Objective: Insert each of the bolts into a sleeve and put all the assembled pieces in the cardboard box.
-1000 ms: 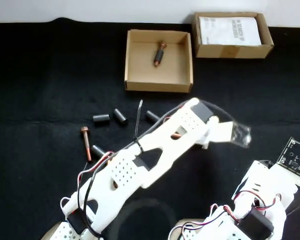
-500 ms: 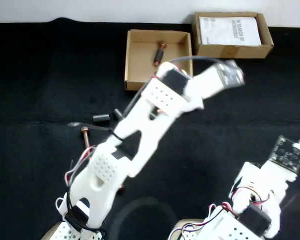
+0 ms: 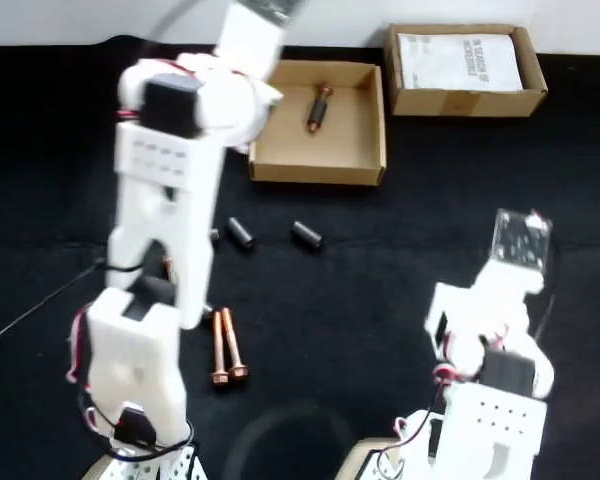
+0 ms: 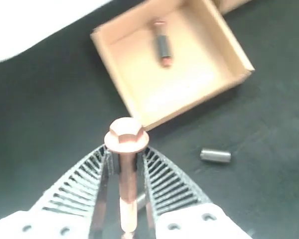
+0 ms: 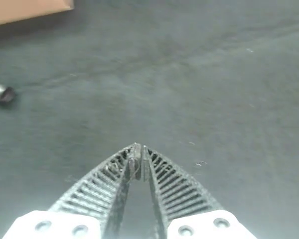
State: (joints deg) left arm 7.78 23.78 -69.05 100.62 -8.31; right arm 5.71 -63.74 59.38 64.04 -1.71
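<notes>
Left arm (image 3: 165, 200) is up at the table's 10 o'clock. The left gripper (image 4: 125, 151) is clamped on a copper bolt (image 4: 126, 137), with the hex head out past the tips and the shank running back between the fingers.

Two loose bolts (image 3: 226, 345) lie side by side at 7 o'clock. Two dark sleeves (image 3: 242, 233) and (image 3: 306, 235) sit mid-table, at 6 and 5 o'clock from the left wrist, with long axes running roughly 11-to-5.

The cardboard box (image 3: 315, 172) is at 12 o'clock with one assembled piece (image 3: 321, 107) inside. A second box (image 3: 460, 100) holding paper is at 1 o'clock.

The right gripper (image 5: 138, 149) has its fingers pressed together with nothing between them, at 4 o'clock.

Likely next move: mate the held bolt with a sleeve. The left arm looks nearer to them.
</notes>
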